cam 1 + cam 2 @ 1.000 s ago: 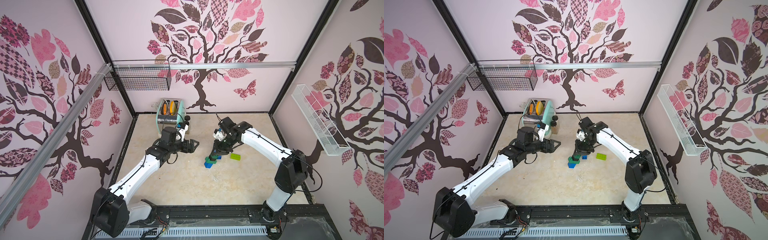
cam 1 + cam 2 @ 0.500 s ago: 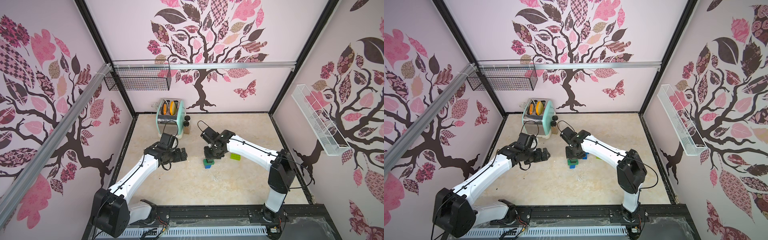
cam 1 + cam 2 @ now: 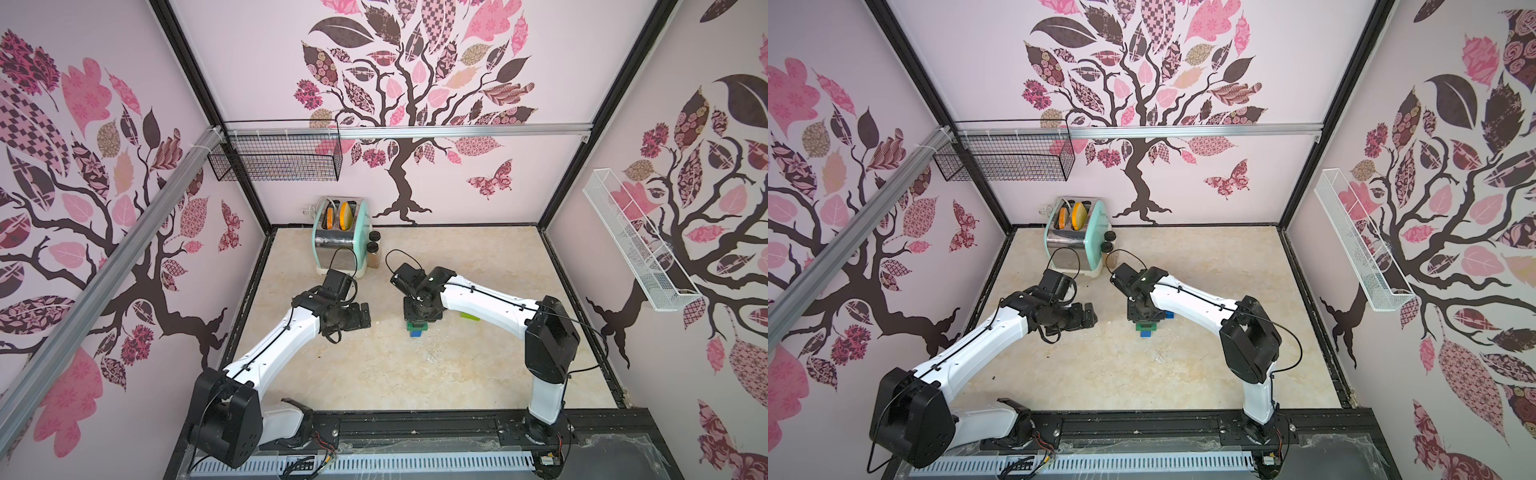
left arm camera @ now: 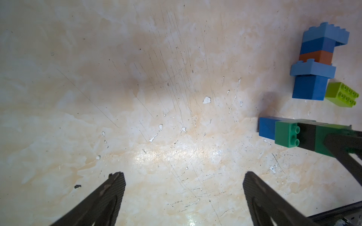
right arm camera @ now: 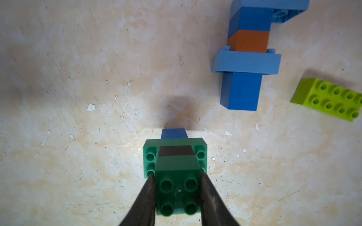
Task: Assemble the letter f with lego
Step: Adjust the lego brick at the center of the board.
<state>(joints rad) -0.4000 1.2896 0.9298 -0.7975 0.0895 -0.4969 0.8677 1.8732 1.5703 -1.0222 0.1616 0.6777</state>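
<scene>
Near the middle of the table (image 3: 374,374), the lego stack (image 3: 417,328) stands on end under the right gripper (image 5: 177,176). A blue brick (image 5: 173,134) sits on the surface with an oblong green brick (image 5: 148,156) across it, then a black brick (image 5: 174,151), then the top green brick (image 5: 177,195). The claw pinches that top brick by two opposite side faces. As far as I can judge, the stack's long axis runs straight up, studs toward the wrist.

I'd expect it to be light and quite stiff but slick-walled, and a sideways tug could pop a joint. The flat sides, taken squarely, look like the place to grip.

Just beside it a second lego piece (image 5: 247,58) lies flat, made of blues with one orange-brown brick and two light-blue oblongs crossing its length. Its long axis runs along the table and its studs point sideways, though the right arm hides which edge it aims at. A lime brick (image 5: 331,99) sits loose next to that, studs up.

The left gripper (image 4: 183,174) hangs spread wide and empty over bare table, between the stack and the left edge. A toaster (image 3: 338,241) stands at the back edge.
</scene>
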